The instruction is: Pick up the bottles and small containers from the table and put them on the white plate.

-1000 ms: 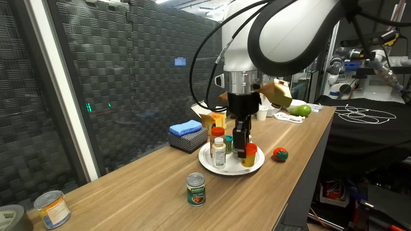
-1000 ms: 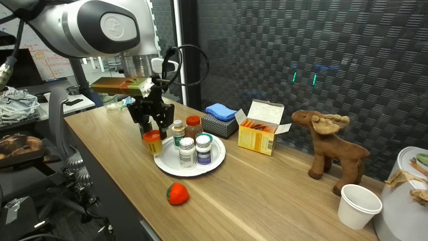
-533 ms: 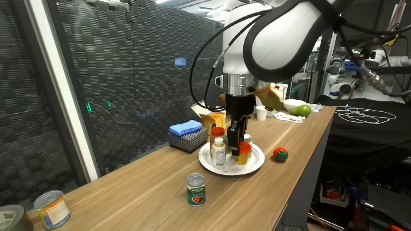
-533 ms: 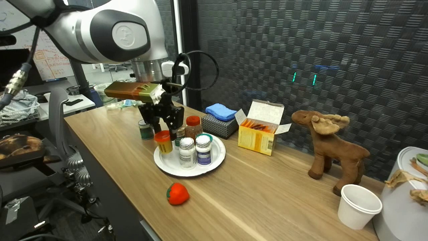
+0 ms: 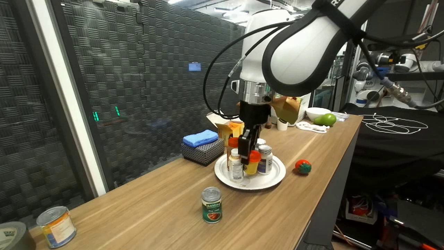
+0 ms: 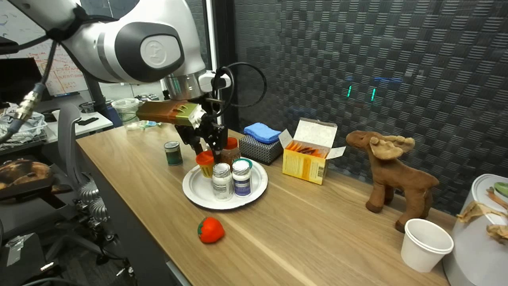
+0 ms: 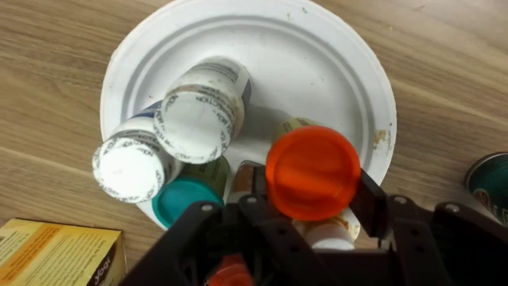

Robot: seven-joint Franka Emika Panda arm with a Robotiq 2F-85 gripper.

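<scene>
At the lower left of the wrist view we see a yellow box on the wooden table, apart from the white plate that fills the upper middle. Along the plate's left side stands a white-topped bottle, lettering printed round its cap. Below and right of it we find a teal-lidded jar, partly hidden, and above that a second white-topped bottle; its cap overlaps the first bottle in view, and we cannot tell whether the two touch. At the bottom edge, left of the middle, a red-capped bottle shows its top. Right of centre we have the gripper, its fingers part-way spread and pressed to both sides of an orange-lidded cup, held over the plate in both exterior views; whether its base touches the plate we cannot tell. Just below it peeks a slim white-capped bottle. At the right edge we see a green can, off the plate.
</scene>
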